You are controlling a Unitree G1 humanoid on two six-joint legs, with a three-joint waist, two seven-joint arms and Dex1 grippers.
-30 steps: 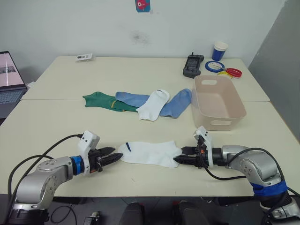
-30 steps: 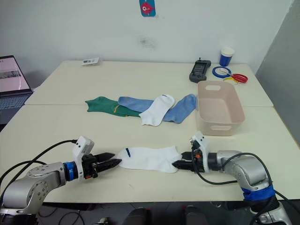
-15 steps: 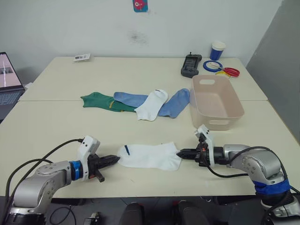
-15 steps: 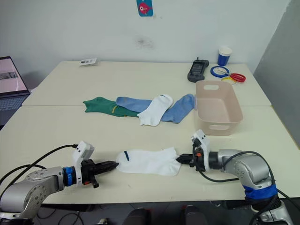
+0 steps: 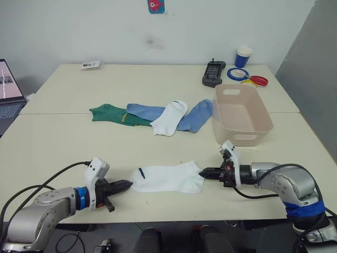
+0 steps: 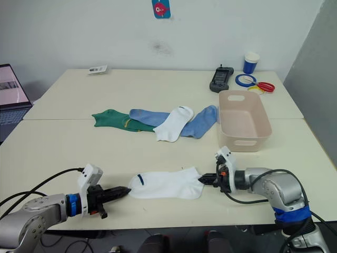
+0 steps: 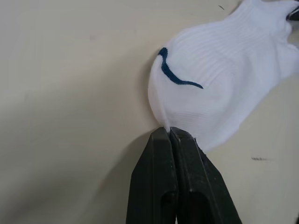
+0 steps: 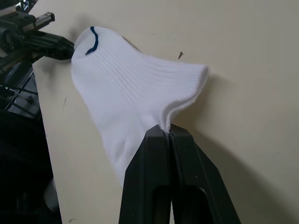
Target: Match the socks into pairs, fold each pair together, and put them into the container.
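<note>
Left hand (image 5: 128, 185) and right hand (image 5: 202, 173) — pinching white sock (image 5: 167, 178).

Two white socks (image 5: 167, 177) (image 5: 169, 117), two light blue socks (image 5: 145, 111) (image 5: 196, 115), one dark green sock (image 5: 111, 114) visible, one pink-beige container (image 5: 241, 124), one paper cup (image 5: 243, 56), one laptop (image 5: 9, 97), two tape rings (image 5: 237, 74) were on the table (image 5: 63, 142).

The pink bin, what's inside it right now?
Nothing that shows: the bin has a bare floor and no socks in it. Its near wall hides a strip of the floor closest to the robot, so something flat there could go unseen.
</note>
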